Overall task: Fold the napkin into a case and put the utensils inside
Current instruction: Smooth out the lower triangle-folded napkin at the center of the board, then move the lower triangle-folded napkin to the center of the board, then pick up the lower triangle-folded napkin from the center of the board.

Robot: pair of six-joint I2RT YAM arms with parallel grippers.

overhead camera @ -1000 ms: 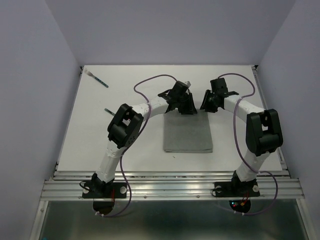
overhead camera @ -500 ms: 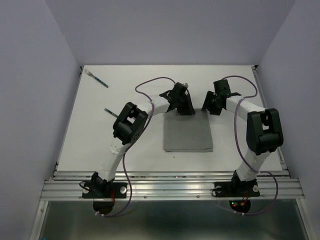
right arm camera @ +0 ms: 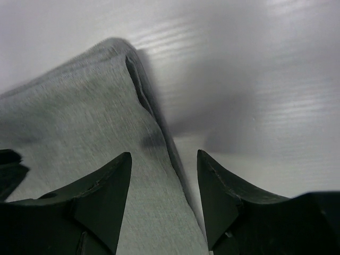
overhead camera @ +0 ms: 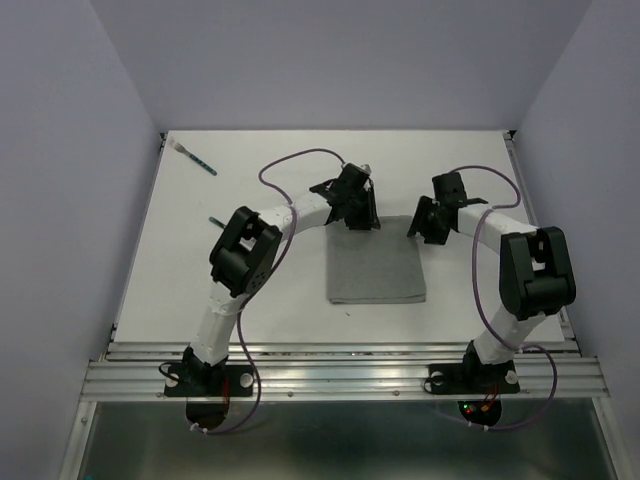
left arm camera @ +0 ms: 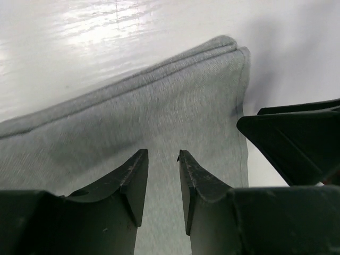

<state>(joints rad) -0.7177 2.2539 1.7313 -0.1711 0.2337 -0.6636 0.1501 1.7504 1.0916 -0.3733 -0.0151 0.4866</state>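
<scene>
Right gripper (overhead camera: 424, 224) has drawn rightward off the folded napkin's (overhead camera: 376, 268) far corner, jaws apart and empty. I note the left gripper (overhead camera: 357, 214) over its far edge, jaws narrowly parted, gripping nothing. The utensils (overhead camera: 198, 160) lie far left on the table (overhead camera: 480, 170).

You're seeing top camera looking down from high behind near edge, taking in whole surface (overhead camera: 250, 290). Wrist cameras are looking close past left gripper (left arm camera: 162, 154) and right gripper (right arm camera: 164, 154), all three views sharing napkin (overhead camera: 376, 262) far edge.
</scene>
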